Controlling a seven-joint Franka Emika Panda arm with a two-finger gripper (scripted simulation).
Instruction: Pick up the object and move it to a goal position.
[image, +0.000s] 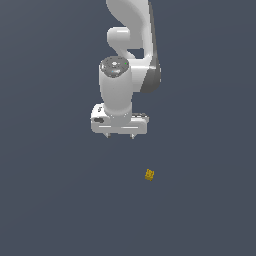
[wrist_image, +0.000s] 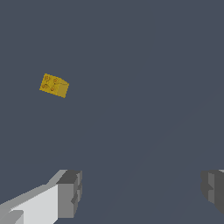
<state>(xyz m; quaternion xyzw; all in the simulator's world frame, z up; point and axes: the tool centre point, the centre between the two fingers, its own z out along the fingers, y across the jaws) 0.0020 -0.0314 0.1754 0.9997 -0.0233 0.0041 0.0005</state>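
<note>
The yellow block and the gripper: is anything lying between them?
Nothing. In both views only bare dark surface separates the yellow block from the open gripper; its fingers hold nothing.

Arm (image: 131, 30): glossy white, rounded segments, dark grey band along the exterior view's right edge and at the joint. Grey round cap with small studs on top of the wrist housing. Gripper (image: 120, 135): white boxy body, dark hole on one end, two short grey fingers (wrist_image: 70, 192) with ridged blocky pads.
</note>
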